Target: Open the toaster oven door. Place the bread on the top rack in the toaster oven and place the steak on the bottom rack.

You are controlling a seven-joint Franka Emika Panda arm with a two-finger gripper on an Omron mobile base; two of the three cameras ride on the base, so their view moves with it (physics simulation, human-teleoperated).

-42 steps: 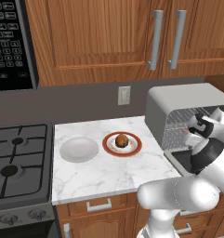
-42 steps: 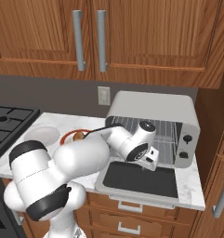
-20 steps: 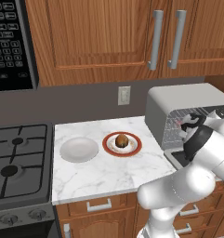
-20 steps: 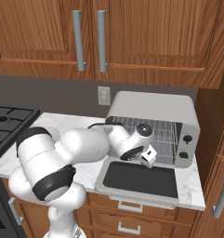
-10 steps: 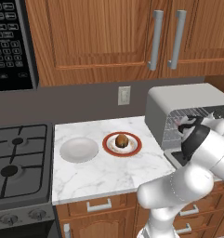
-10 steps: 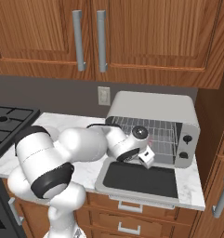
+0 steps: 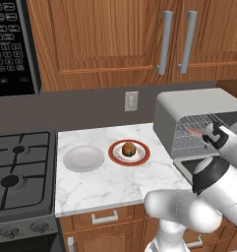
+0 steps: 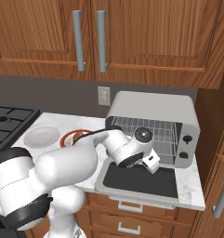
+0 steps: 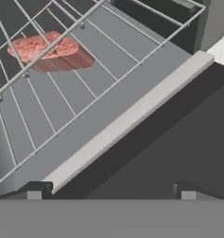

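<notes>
Toaster oven [image 8: 153, 121] door [image 8: 141, 179] down flat; steak [image 9: 48, 51] inside on a wire rack [image 9: 85, 88], which of the 2 unclear. Bread [image 7: 129, 148] on red-rimmed plate [image 7: 142, 157], beside white bowl [image 7: 83, 158]. Gripper [image 9: 108, 195] at oven mouth over the door, fingers wide, holding nothing.

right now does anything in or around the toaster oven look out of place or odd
Nothing stands out. The steak lies flat on a wire rack inside the toaster oven, whose door is dropped fully open. The bread sits on its red-rimmed plate on the counter, nothing spilled or tipped.
</notes>
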